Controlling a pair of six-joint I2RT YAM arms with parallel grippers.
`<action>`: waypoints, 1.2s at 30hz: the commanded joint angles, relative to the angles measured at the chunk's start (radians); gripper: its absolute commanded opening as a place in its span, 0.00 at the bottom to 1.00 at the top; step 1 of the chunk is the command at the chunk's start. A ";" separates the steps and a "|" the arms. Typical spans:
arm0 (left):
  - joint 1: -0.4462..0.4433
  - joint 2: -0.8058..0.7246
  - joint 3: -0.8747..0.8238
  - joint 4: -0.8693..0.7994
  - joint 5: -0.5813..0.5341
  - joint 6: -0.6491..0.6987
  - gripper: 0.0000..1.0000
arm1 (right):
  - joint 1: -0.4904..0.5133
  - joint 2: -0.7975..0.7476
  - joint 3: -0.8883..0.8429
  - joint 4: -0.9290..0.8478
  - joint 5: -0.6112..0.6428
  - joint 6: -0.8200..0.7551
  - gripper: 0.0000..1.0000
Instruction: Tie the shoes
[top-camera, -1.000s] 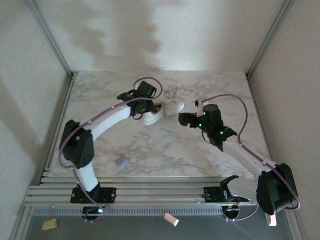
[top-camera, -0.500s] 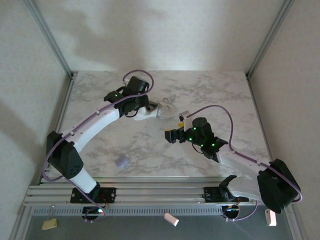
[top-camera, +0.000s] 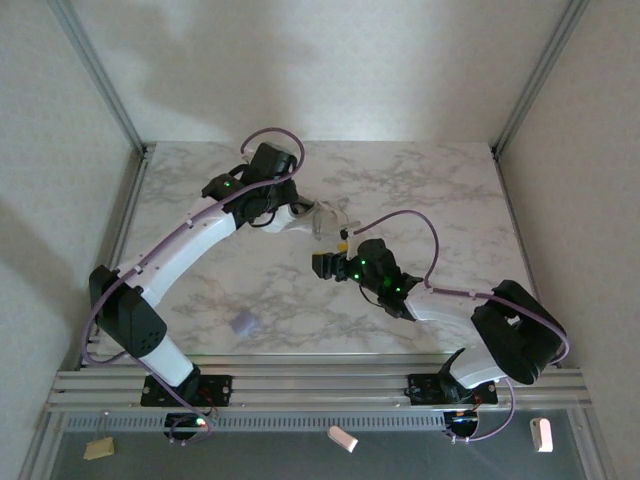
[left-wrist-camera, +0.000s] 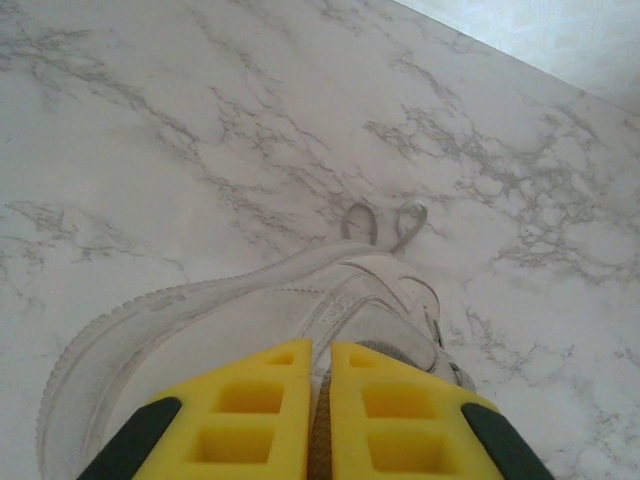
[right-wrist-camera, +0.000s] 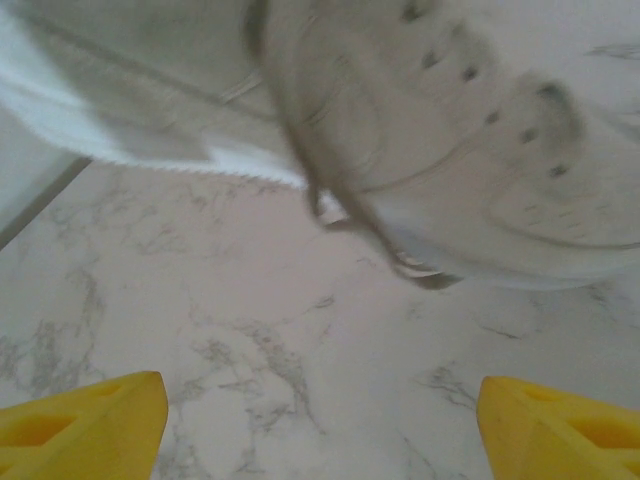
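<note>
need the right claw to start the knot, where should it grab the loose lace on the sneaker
Take the loose lace where it hangs down from the sneaker, coming in low from the side facing the open right claw. That stretch lies clear of the upper, thin and free, though blurred.

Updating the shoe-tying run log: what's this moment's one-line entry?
left gripper: shut on sneaker | right gripper: open, empty, facing sneaker | lace loops: hanging in air
</note>
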 joint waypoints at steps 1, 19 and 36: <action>-0.014 -0.076 -0.057 0.059 -0.050 -0.041 0.00 | 0.003 -0.058 0.010 -0.045 0.132 0.040 0.81; -0.153 -0.329 -0.778 0.381 0.104 -0.123 0.09 | -0.002 -0.406 -0.010 -0.491 0.187 -0.143 0.82; -0.019 -0.228 -0.646 0.313 0.131 0.287 0.63 | -0.108 -0.460 0.113 -0.777 -0.125 -0.146 0.86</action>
